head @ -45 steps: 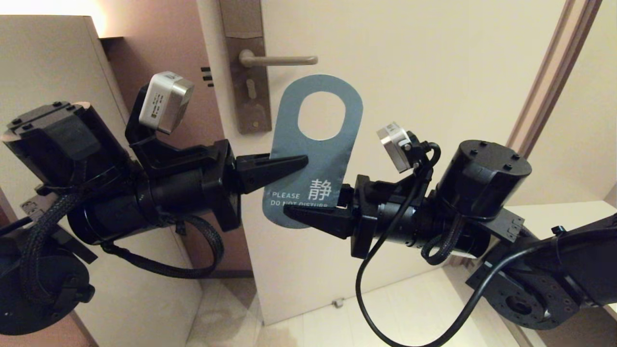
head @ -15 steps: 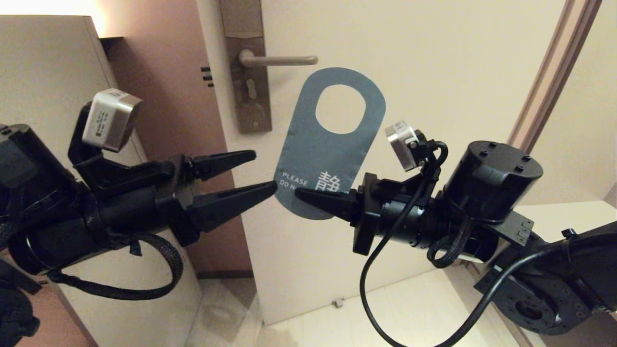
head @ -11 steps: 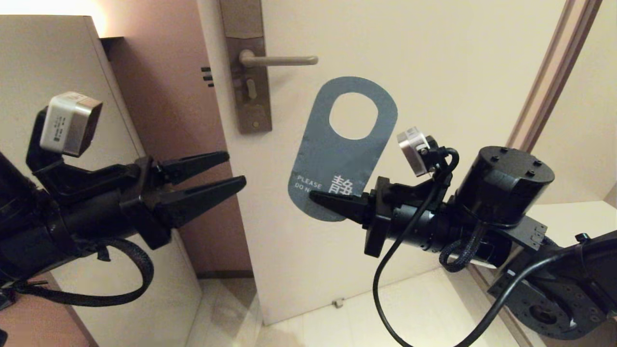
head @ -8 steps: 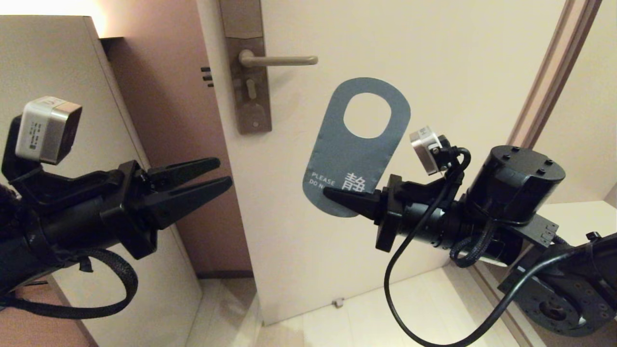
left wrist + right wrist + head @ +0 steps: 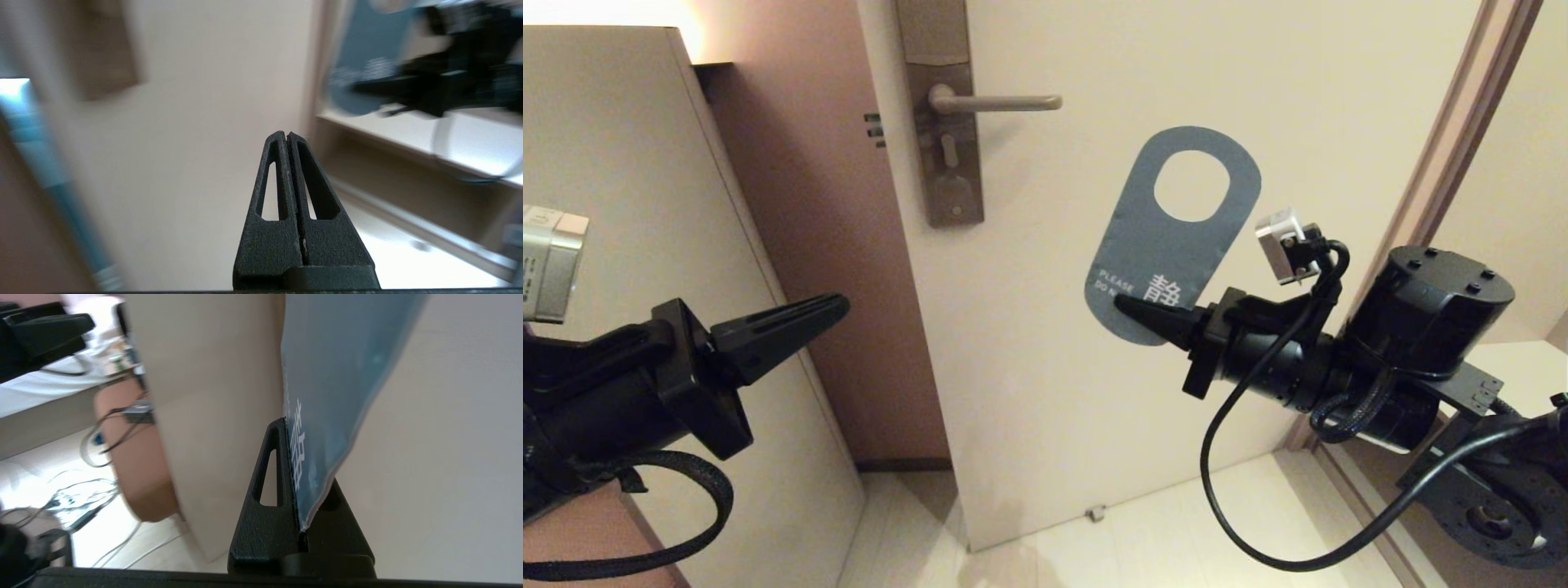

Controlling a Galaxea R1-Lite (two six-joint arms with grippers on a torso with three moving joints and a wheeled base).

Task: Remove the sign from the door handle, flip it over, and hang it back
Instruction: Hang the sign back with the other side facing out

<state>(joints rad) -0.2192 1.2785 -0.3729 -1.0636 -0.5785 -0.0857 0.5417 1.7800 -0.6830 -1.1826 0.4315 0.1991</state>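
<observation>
The sign (image 5: 1176, 245) is a blue-grey card with an oval hole, its "PLEASE DO NOT DISTURB" side facing me. It hangs free of the door handle (image 5: 996, 102), lower and to the right of it. My right gripper (image 5: 1127, 309) is shut on the sign's lower edge; the right wrist view shows the sign (image 5: 335, 375) pinched between the jaws of the right gripper (image 5: 288, 424). My left gripper (image 5: 837, 306) is shut and empty, far to the left near the cabinet. In the left wrist view the left gripper (image 5: 286, 134) has its jaws pressed together.
The cream door (image 5: 1258, 82) carries the handle's tall metal plate (image 5: 943, 122). A pale cabinet (image 5: 621, 163) stands at left and a door frame (image 5: 1445, 147) at right. Pale floor (image 5: 1094, 547) lies below.
My left gripper let go of the sign, drew back to the left and shut. My right gripper carried the sign to the right, away from the handle.
</observation>
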